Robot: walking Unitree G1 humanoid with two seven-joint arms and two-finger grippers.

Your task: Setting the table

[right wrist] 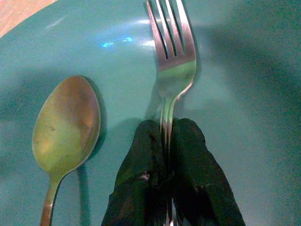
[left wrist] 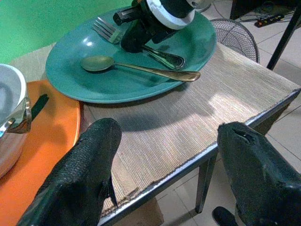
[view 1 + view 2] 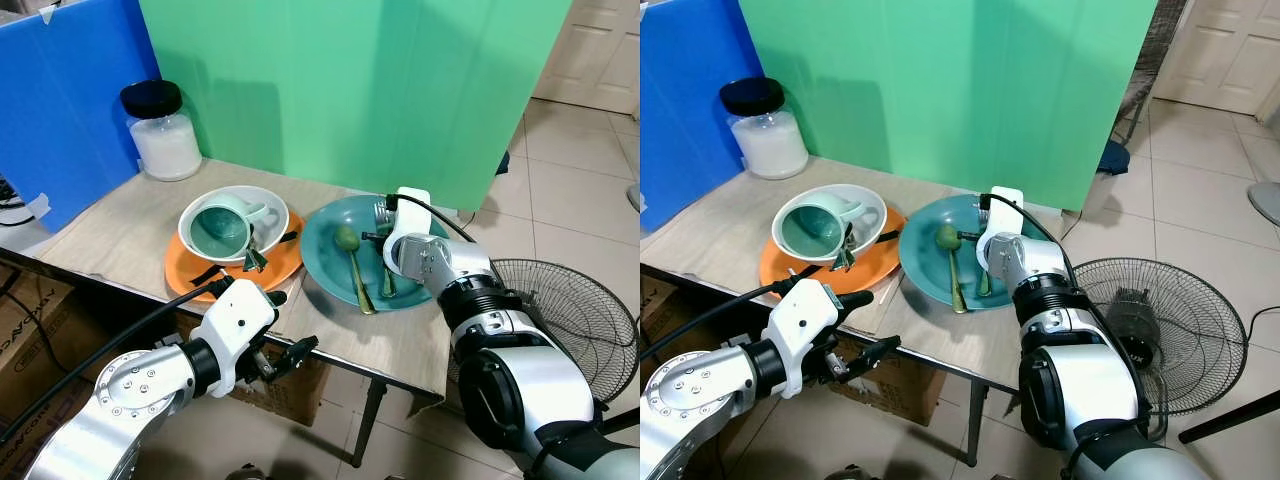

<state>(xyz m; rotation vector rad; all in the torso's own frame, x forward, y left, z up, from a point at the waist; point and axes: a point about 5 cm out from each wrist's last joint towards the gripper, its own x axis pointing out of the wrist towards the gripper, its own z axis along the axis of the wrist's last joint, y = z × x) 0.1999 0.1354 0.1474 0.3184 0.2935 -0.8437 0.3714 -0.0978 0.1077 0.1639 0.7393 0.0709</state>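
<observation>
A teal plate [image 3: 325, 250] lies on the table's right part with a gold spoon [image 3: 352, 262] and a silver fork [image 1: 171, 70] on it. My right gripper [image 1: 165, 125] is shut on the fork's handle just behind the tines, low over the plate beside the spoon. To the left an orange plate [image 3: 280, 268] carries a white bowl [image 3: 262, 200], and a teal mug [image 3: 222, 225] lies tipped inside the bowl. My left gripper [image 3: 285, 325] hangs open and holds nothing, just off the table's front edge near the orange plate.
A glass jar [image 3: 163, 132] of white powder with a black lid stands at the back left. Blue and green boards wall the table's rear. A floor fan [image 3: 570, 310] sits to the right of the table, and cardboard boxes [image 3: 35, 330] are under it. Dark-handled utensils rest on the orange plate.
</observation>
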